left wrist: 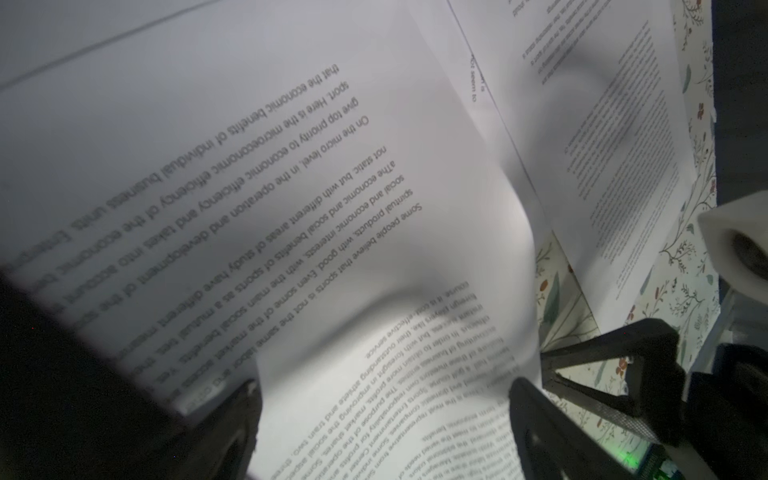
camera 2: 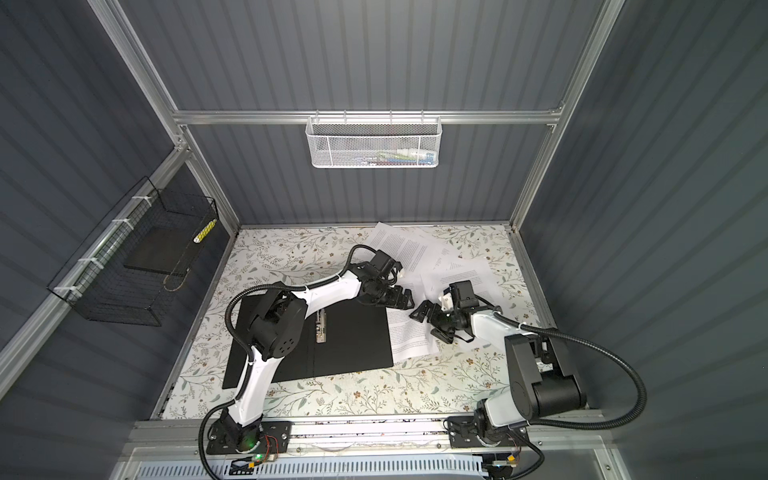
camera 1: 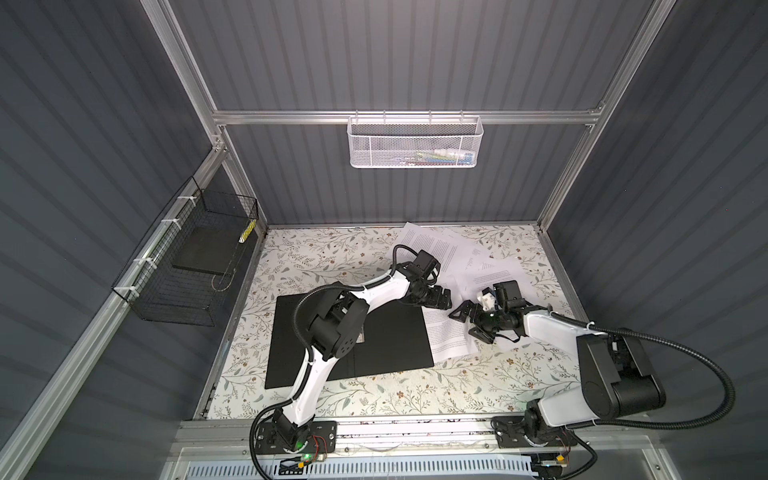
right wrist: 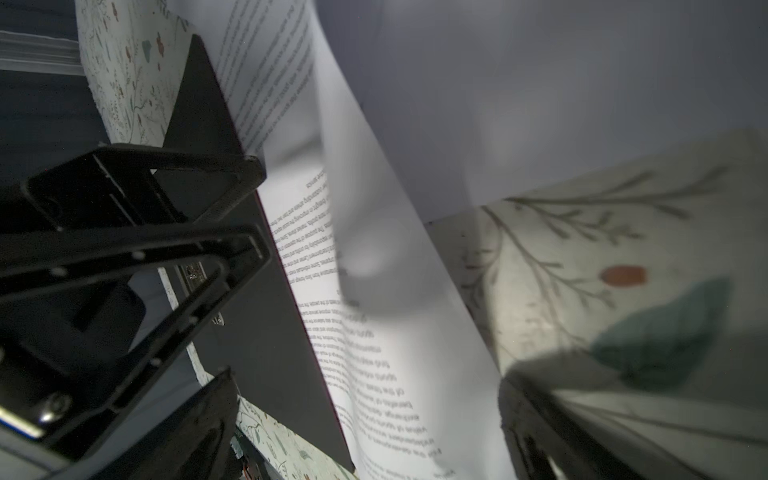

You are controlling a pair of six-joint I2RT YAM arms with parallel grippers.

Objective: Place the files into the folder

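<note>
Files (camera 1: 494, 266) lie fanned on the table (camera 1: 374, 395) right of the open folder (camera 1: 390, 336), the nearest humped against its edge; left gripper (camera 1: 444, 300) and right gripper (camera 1: 468, 324) gape empty over it, so a careless pinch may crease it or scatter the rest.

Folder (camera 1: 395, 336) R half is seen clear. L half is blocked by L arm (camera 1: 332, 324); clip (camera 2: 321, 328) is raised at the spine. Only a narrow gap is seen betw. L gripper (camera 1: 444, 300) and R gripper (camera 1: 468, 323), both w/ jaws spread wide, over a curled-up sheet (camera 1: 449, 340) just beside folder's R edge. Back-R corner is taken by files (camera 1: 432, 245). Front strip and back-L of table (camera 1: 374, 395) are unobstructed.
</note>
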